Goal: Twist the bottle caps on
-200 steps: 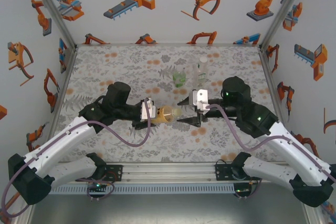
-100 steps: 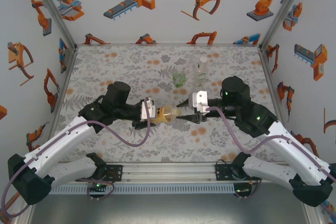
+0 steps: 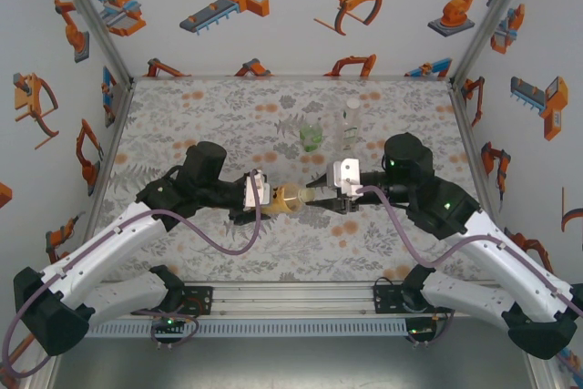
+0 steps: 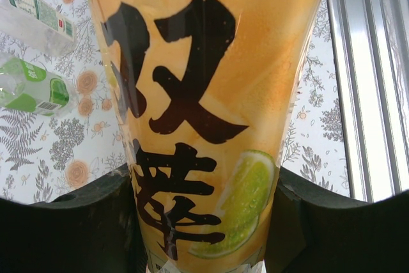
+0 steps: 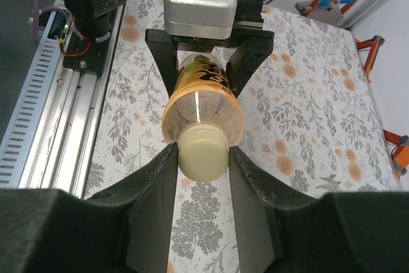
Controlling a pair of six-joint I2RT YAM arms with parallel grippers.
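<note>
The amber bottle point(image 3: 290, 196) with the yellow label is held tilted above the table's middle. My left gripper point(image 3: 271, 195) is shut on its body; in the left wrist view the label point(image 4: 204, 94) sits between both black fingers point(image 4: 83, 222). My right gripper point(image 3: 315, 199) meets the bottle's mouth from the right. In the right wrist view its fingers point(image 5: 156, 183) press both sides of a pale yellow cap point(image 5: 203, 151) seated on the bottle's neck point(image 5: 201, 103). The squat green bottle point(image 3: 312, 137) and the slim colourless bottle point(image 3: 351, 120) stand behind, apart from both grippers.
An aluminium rail point(image 3: 291, 302) runs along the near edge, between the arm bases. Printed walls close in the left, right and back sides. In the left wrist view the slim bottle point(image 4: 38, 17) and the green bottle point(image 4: 32, 87) show to the left.
My right gripper's jaws closed on the cap. The left gripper and the bottle stayed put.
</note>
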